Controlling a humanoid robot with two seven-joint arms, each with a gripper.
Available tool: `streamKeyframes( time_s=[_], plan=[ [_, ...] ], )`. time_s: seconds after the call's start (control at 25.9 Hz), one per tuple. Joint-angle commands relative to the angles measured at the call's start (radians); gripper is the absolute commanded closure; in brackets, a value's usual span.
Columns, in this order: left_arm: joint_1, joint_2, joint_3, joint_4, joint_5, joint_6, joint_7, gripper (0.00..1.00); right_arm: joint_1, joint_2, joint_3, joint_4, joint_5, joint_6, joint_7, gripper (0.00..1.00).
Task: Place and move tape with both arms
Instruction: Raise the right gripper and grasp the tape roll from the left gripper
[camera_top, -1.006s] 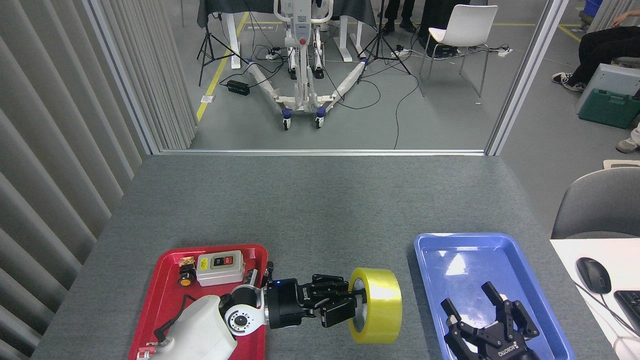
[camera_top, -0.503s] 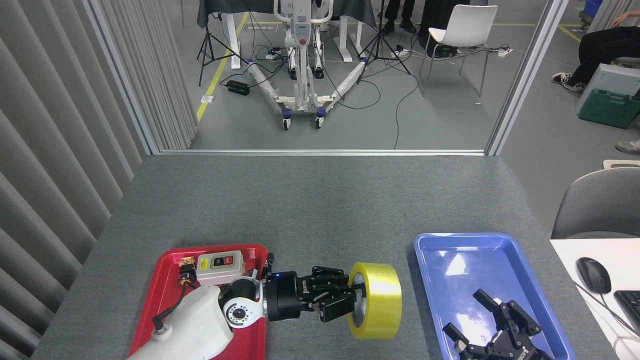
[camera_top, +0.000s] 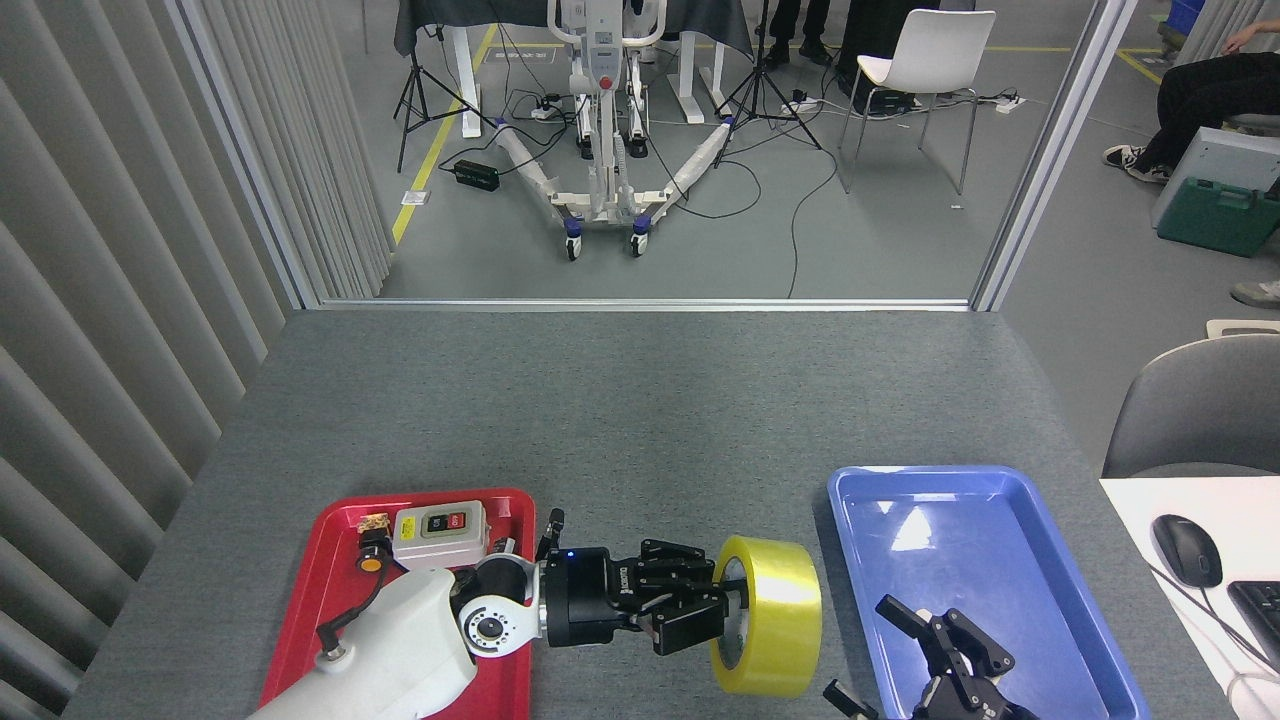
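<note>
Down at the near edge of the worktop: right pincer (camera_top: 925, 655) hanging over the near end of the blue tray (camera_top: 1060, 600), fingers spread wide, gripping nothing. Just beside that, left pincer (camera_top: 685, 610) reaching sideways from above the red tray (camera_top: 330, 590), fingers clamped on the near rim of the tape (camera_top: 770, 615), one seemingly poking into the core. Roll held on edge, between the two trays and close to the blue one's left wall; lifted well clear of the worktop.

Progress guess: pickup done, carry toward the right about halfway. Left to do, probably: handing off to the empty right pincer or setting the roll down in the blue tray, then letting go. Blue tray bare for now.

Further back on the red tray: a grey switch box (camera_top: 438, 535) and a small orange-capped button (camera_top: 372, 558), untouched. Rest of the worktop out to the far edge: plain grey felt.
</note>
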Motion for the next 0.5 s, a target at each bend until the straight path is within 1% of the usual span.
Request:
streamKeyframes(
  time_s=[0.0,0.15,0.35,0.46],
  plan=[
    [-0.007,-0.009,-0.007,0.001,0.004,0.0,-0.003,1.0,-0.016,-0.029,0.062,-0.058,-0.007,0.0,-0.013,0.0],
    [-0.019,-0.043,-0.026,0.019,0.013,0.0,-0.006,1.0,-0.005,-0.046,0.102,-0.1,-0.005,0.0,-0.013,0.0],
    [-0.022,-0.052,-0.035,0.03,0.021,0.0,-0.009,1.0,0.001,-0.051,0.115,-0.115,-0.005,0.0,-0.013,0.0],
    [-0.022,-0.073,-0.035,0.053,0.023,0.0,-0.01,1.0,0.001,-0.051,0.138,-0.115,-0.005,0.0,-0.011,0.0]
  ],
)
